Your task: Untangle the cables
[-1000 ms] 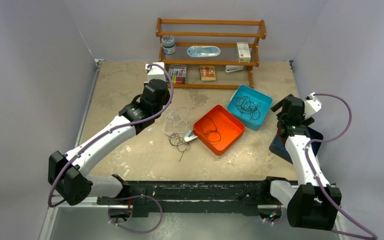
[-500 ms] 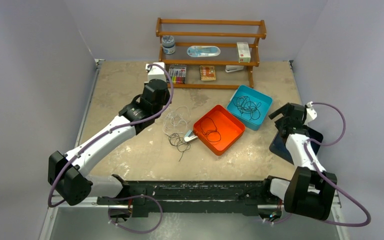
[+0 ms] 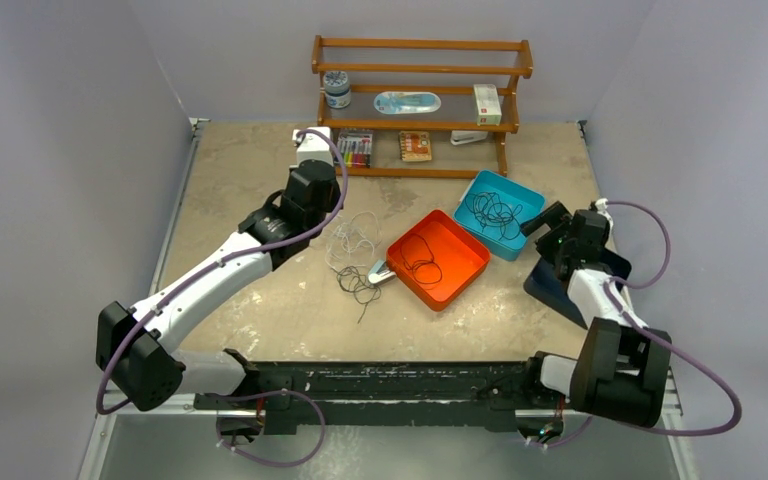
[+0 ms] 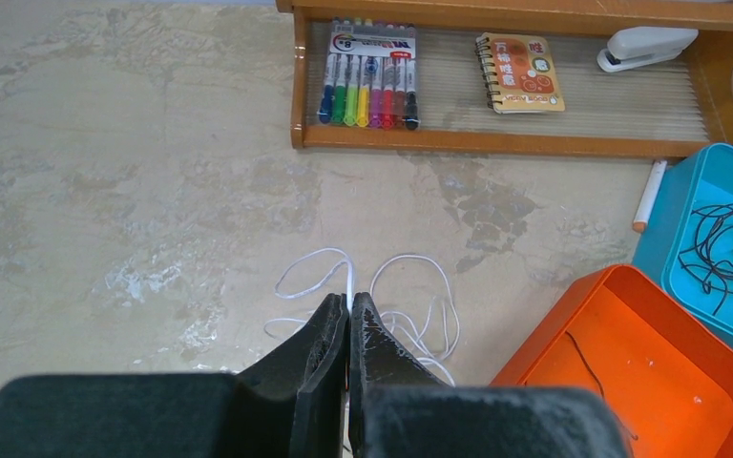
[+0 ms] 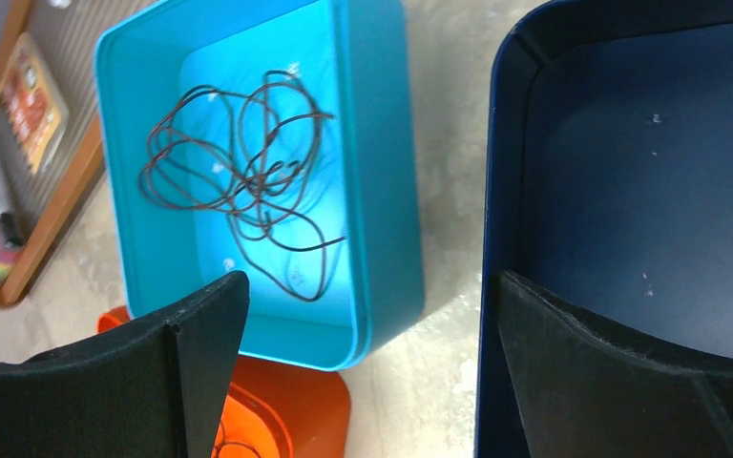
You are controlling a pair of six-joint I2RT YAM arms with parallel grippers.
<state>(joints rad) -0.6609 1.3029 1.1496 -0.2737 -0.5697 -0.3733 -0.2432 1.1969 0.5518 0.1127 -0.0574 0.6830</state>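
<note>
Thin white cables [image 3: 352,240] lie looped on the table left of the orange tray [image 3: 465,272], with a small black tangle [image 3: 360,287] just in front of them. In the left wrist view my left gripper [image 4: 348,298] is shut on a strand of the white cable [image 4: 410,262] that runs straight into its tips. One black cable [image 3: 420,258] lies in the orange tray. More dark cables [image 5: 248,172] fill the teal tray [image 5: 382,191]. My right gripper [image 5: 370,286] hangs wide open and holds nothing, over the gap between the teal tray and a dark blue tray [image 5: 630,172].
A wooden shelf [image 3: 415,125] at the back holds markers [image 4: 367,76], a notebook [image 4: 520,72], a stapler [image 4: 644,43], a tin and a box. A white stick [image 4: 649,196] lies by the teal tray. A small grey object [image 3: 379,272] sits against the orange tray's left corner.
My right arm has swung left and drawn in, bringing its open gripper from over the dark blue tray to beside the teal tray. The left arm has not moved.
</note>
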